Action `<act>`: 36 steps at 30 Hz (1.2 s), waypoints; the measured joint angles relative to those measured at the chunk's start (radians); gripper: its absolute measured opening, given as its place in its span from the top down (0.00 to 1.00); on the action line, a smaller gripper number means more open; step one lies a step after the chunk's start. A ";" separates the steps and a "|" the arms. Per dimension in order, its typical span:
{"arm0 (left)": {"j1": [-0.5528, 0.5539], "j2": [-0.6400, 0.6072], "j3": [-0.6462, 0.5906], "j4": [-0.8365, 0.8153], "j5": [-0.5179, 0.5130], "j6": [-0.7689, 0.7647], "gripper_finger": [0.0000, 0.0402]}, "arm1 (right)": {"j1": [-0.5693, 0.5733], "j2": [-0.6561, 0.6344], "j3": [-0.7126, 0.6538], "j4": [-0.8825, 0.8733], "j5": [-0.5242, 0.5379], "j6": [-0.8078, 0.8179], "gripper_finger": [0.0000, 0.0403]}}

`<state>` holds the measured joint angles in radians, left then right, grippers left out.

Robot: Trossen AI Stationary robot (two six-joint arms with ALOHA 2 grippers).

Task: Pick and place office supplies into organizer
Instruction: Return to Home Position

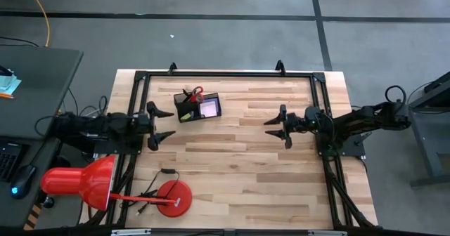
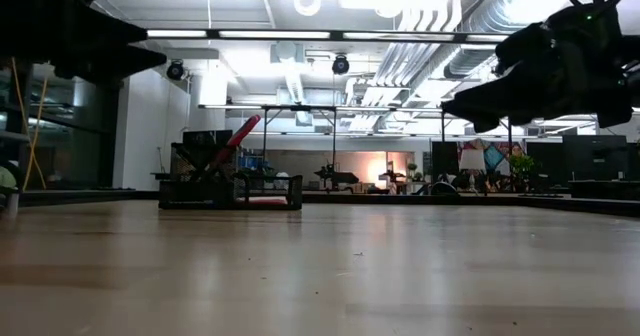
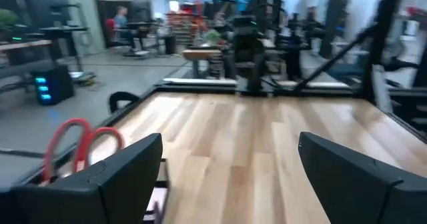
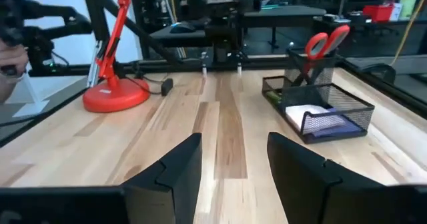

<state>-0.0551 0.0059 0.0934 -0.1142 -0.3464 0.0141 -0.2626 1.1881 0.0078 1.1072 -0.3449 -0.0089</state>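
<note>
The black mesh organizer (image 1: 197, 107) stands on the table's far left part. Red-handled scissors (image 1: 197, 93) stick up out of its left compartment, handles on top; a pale sticky-note pad (image 1: 209, 109) lies in its right one. The right wrist view shows the organizer (image 4: 325, 111), the scissors (image 4: 325, 43) and the pad (image 4: 313, 117) too. My left gripper (image 1: 166, 126) hovers open near the table's left edge, just beside the organizer. My right gripper (image 1: 273, 123) hovers open right of centre, fingers pointing left. Loose pens are out of view; the yellow piece lies in the organizer's left compartment.
A red desk lamp stands with its round base (image 1: 174, 197) on the table's near left part, its shade (image 1: 79, 182) hanging over the left edge. A black frame (image 1: 225, 74) runs round the table. Bare wood (image 1: 239, 173) lies between the grippers and toward the near edge.
</note>
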 joint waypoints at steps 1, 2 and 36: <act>0.009 0.000 0.001 -0.010 0.031 0.000 0.16 | 0.000 0.000 0.000 0.005 0.007 0.012 0.59; 0.016 0.000 -0.002 -0.018 0.065 0.002 0.16 | 0.000 0.000 0.000 0.006 0.015 0.028 0.59; 0.022 0.049 -0.052 0.051 0.308 0.060 0.15 | 0.000 0.001 -0.001 -0.258 0.020 0.054 0.60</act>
<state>-0.0326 0.0547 0.0410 -0.0628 -0.0380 0.0742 -0.2623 1.1889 0.0071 0.8488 -0.3251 0.0448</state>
